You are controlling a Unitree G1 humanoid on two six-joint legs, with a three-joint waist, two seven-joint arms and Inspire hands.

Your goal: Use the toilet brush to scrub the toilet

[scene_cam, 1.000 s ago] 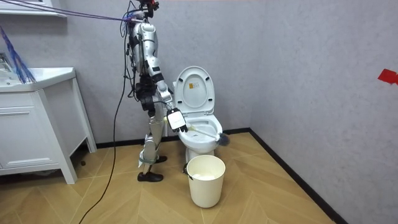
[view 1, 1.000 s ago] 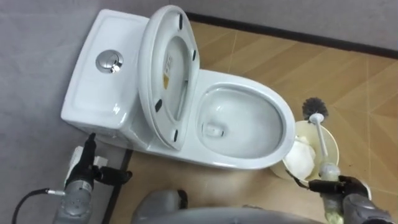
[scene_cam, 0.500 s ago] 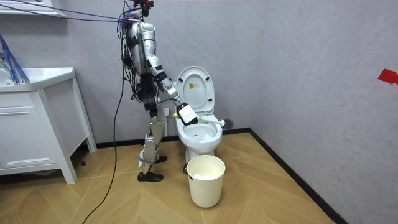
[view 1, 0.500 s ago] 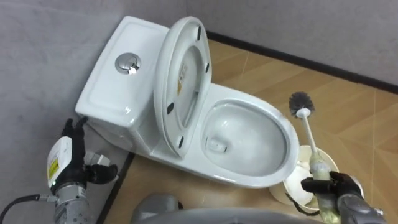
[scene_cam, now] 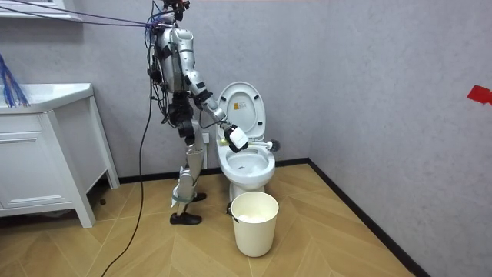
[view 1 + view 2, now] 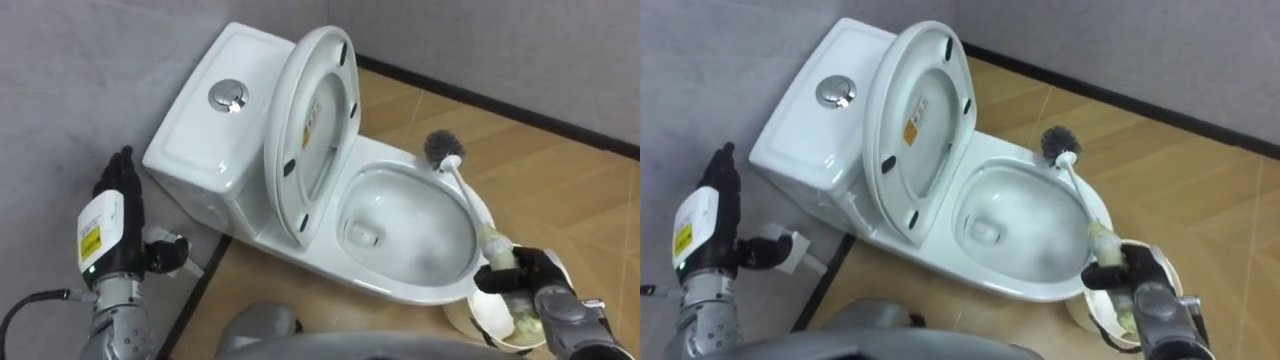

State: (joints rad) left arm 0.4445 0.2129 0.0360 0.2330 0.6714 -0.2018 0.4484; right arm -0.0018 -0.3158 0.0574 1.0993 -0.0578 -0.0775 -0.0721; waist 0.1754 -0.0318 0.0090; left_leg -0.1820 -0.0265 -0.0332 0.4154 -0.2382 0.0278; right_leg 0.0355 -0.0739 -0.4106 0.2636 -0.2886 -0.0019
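— Against the grey wall, what is the largest fixture?
— One white toilet [image 6: 200, 160]. Its lid and seat [image 6: 315, 130] are raised and lean back toward the tank. A round chrome flush button [image 6: 228, 95] sits on the tank top. The robot stands beside the toilet, on the room view's left of the bowl.
— Next in size?
— A white waste bin [image 5: 254, 223] on the wood-pattern floor, just in front of the toilet in the room view. In the eye views its rim shows under the right hand.
— The task item: appearance?
— Toilet brush [image 6: 470, 200]: a round head of dark grey bristles, a thin white shaft, and a thicker pale yellowish grip at the near end.
— Location and orientation?
— Over the right side of the bowl. The long axis runs from the grip at the near right rim, diagonally away from the robot and to its left, to the head at the far right rim. In the room view it lies close to level, head toward the room view's right. Whether the bristles touch the porcelain cannot be determined.
— Hands?
— Right hand [image 6: 520, 280]: fingers wrapped round the brush grip, just beside the near rim. Left hand [image 6: 115, 215]: fingers straight and pointing up, holding nothing, beside the tank near the wall.
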